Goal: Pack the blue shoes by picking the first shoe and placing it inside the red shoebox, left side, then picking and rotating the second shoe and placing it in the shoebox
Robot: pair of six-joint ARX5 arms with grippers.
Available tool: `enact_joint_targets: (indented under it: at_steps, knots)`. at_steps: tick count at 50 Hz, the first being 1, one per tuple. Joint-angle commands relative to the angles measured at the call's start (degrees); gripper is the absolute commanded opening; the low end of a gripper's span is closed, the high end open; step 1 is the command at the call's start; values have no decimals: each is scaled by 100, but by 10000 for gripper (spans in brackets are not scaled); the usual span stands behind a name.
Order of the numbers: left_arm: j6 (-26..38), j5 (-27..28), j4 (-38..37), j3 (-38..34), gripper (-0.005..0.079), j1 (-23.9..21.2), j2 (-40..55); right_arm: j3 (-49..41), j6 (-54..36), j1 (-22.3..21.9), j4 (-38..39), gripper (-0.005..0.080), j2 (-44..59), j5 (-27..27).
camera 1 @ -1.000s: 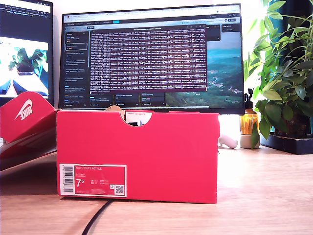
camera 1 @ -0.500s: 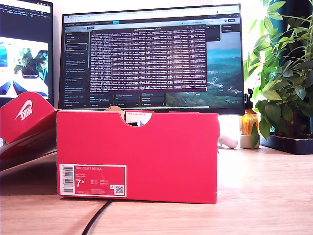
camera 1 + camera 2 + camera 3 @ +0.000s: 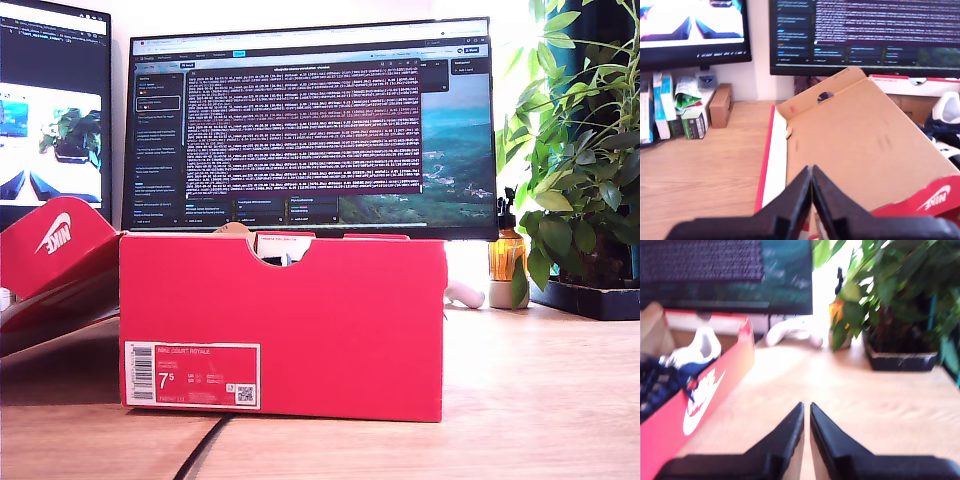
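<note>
Shoes point(image 3: 670, 375) of navy suede with white laces and soles already lie inside the red shoebox point(image 3: 300, 320), as our second wrist view shows over the box's long red wall; whether both are in and how they are turned we cannot tell, since only one heel and some lacing are clear. Our first gripper point(image 3: 811, 187) hovers above the brown inner face of the opened lid point(image 3: 860, 145) with its jaws pressed together and holding nothing, and our second gripper point(image 3: 806, 422) hangs over bare desk point(image 3: 880, 405) beside the box, jaws likewise closed and empty. The risk we see is the lid: a low sweep of the first arm could catch its edge and drag the box. The second arm, swinging wide, could brush the potted plant point(image 3: 890, 305).
</note>
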Motion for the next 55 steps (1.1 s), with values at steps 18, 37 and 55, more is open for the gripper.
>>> enact_joint_targets:
  at_steps: [18, 37, 55]
  knots:
    - [57, -280, -4, -699, -14, -26, -50, -229, -157, 31, -332, -13, -39, -59]
    - [-39, -551, 0, -702, -14, -26, -50, -229, 164, 26, -326, -13, -39, -13]
    - [-44, -549, 4, -702, -14, -26, -50, -229, 162, 26, -326, -13, -39, -13]
